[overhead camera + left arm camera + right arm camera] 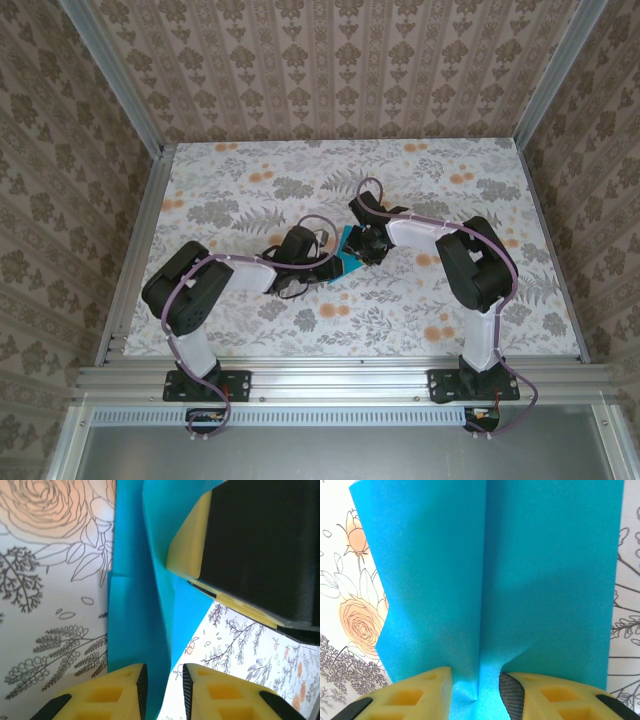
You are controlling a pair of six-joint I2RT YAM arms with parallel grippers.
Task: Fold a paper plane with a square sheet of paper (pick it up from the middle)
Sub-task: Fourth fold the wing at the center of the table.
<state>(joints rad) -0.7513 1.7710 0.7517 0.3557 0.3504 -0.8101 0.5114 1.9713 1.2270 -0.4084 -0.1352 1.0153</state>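
Note:
The square sheet of paper (pixel 350 264) is bright teal and lies folded at the middle of the table, where both grippers meet. In the left wrist view the paper (pixel 135 620) shows a raised fold running between the tips of my left gripper (pixel 164 672). That gripper is open: the fold leans on its left pad and there is a gap to the right pad. In the right wrist view the paper (pixel 520 580) has a centre crease. My right gripper (pixel 475 675) stands open astride that crease, fingertips apart on the sheet. From above, the left gripper (pixel 325 268) and right gripper (pixel 368 245) nearly touch.
The floral-patterned table (pixel 250 190) is bounded by aluminium rails and patterned walls on three sides. A yellow finger (pixel 190 545) of the right gripper, with its black body behind it, sits close above the paper in the left wrist view.

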